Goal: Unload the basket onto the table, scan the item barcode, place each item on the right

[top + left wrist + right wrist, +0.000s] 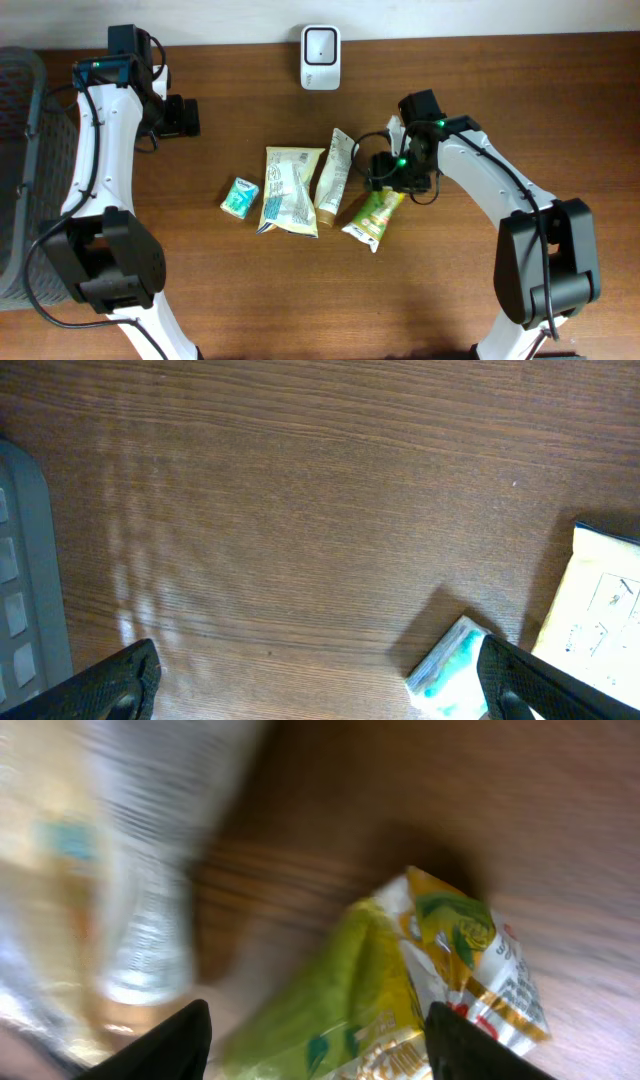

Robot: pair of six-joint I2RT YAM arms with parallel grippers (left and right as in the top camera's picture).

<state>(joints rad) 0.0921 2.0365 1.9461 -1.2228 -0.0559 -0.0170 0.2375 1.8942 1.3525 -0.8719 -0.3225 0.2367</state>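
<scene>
Barely started: right gripper (318, 1045) straddles the green packet (440, 950), can't tell if it's gripping. Left gripper (315, 680) spread wide, holding nothing. Scanner (320, 45) at 12 o'clock, unused.

White arm links (97, 150), black joints (105, 250), black cables (36, 262), green lights (401, 160).

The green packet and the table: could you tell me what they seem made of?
Green packet: probably thin plastic film, glossy, with crinkles and highlights. Table: wood or wood-look laminate, brown, with visible grain.
</scene>
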